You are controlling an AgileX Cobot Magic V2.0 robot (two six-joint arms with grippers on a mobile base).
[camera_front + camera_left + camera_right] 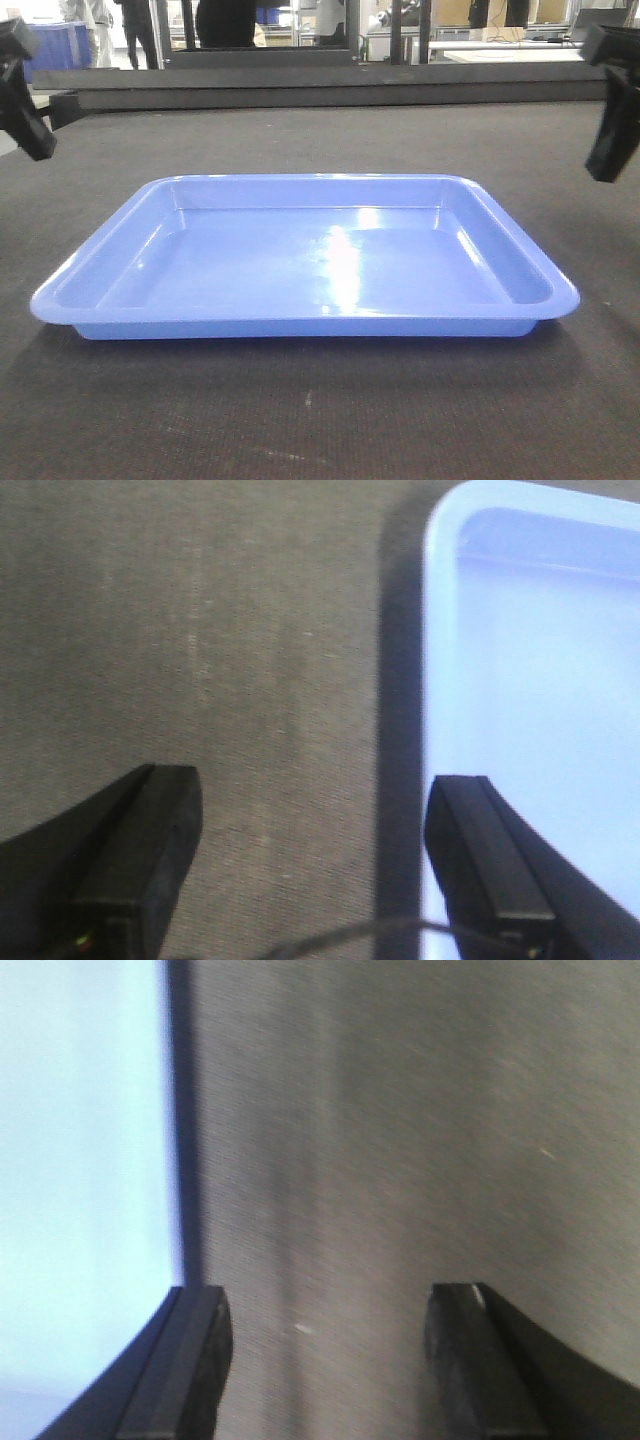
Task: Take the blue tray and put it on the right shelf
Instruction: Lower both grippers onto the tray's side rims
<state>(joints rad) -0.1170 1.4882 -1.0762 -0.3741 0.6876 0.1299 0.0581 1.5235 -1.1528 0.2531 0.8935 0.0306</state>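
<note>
1. The shallow, glossy light-blue plastic tray [300, 322] lies flat on the dark matte table [320, 420], with its long axis running left to right.
2. Your left gripper [310, 810] and right gripper [325, 1305] are both spread wide, one beside each short end, the left one nearer.

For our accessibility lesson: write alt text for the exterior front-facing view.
An empty light-blue tray lies flat on a dark surface. The left pincer and right pincer hang at the picture's edges, clear of it.
</note>
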